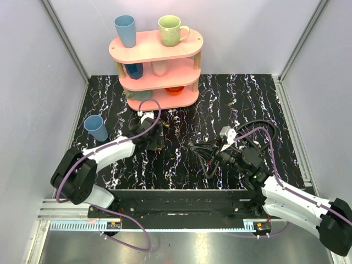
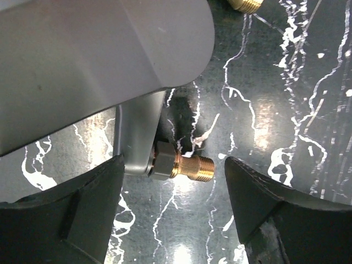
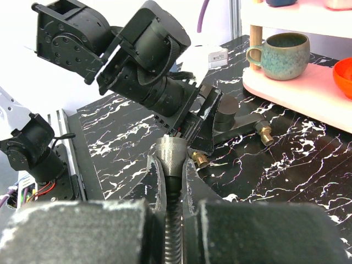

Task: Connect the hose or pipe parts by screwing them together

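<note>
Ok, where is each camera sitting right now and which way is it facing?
Top external: above and behind the arm bases, looking down on the black marbled table and pink three-tier shelf; both arms show.
Left wrist: points down at the dark-grey nozzle piece with brass threaded connector, framed by the open left gripper.
Right wrist: looks across the table at the left arm; the right gripper shows, shut on the ribbed hose.
Shared: both wrist views show the nozzle piece.
</note>
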You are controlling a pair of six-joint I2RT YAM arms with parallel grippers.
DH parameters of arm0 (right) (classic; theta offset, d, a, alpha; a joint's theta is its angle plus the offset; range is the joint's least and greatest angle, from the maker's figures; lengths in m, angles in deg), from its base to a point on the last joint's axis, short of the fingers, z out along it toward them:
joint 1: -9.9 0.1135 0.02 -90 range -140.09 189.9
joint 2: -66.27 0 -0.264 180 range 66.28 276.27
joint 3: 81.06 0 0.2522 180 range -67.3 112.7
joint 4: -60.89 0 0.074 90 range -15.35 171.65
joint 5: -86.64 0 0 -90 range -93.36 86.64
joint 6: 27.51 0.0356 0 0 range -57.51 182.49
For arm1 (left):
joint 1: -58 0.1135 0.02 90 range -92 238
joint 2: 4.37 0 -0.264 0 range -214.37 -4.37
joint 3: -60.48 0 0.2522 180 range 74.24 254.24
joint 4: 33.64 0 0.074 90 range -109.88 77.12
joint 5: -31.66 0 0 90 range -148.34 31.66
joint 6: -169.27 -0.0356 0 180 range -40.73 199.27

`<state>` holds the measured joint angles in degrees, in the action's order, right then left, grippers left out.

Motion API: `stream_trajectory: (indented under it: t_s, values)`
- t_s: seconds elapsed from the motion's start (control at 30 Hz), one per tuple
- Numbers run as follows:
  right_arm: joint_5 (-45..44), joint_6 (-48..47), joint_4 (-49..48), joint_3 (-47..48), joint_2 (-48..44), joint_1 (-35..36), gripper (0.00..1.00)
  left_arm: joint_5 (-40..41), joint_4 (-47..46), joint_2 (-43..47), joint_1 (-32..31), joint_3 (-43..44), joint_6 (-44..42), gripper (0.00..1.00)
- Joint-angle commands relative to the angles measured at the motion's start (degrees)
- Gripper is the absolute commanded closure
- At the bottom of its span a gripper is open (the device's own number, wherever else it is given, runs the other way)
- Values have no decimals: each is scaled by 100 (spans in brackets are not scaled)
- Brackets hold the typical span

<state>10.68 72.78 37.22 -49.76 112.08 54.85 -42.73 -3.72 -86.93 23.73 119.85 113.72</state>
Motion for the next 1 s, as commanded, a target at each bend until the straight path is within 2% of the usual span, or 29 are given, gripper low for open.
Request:
stream_trajectory:
  t_s: [0.0, 0.17, 0.37, 0.5, 0.7, 0.9, 0.97]
  values:
    - [-95, -97, -247, -5, -176, -21, 100, 46, -9, -338, 86, 351, -343, 26]
    - [-60, -149, -98, 12, -265, -21, 100, 73, -174, -173, 86, 195, -378, 26]
    - [-95, -141, -124, -49, -309, -21, 100, 521, -96, 82, 77, -34, -282, 26]
    - [-77, -158, -150, -23, -247, -21, 100, 600, -166, 573, 16, -183, -185, 27]
    - [-68, -167, -238, -5, -133, -21, 100, 838, 598, 1110, 86, 500, 192, 23]
    - [-59, -158, -256, -5, -106, -21, 100, 504, 782, 1147, 481, 966, 351, 22]
    - [-51, -158, -221, 4, -133, -21, 100, 433, 836, 1102, 613, 1169, 115, 22]
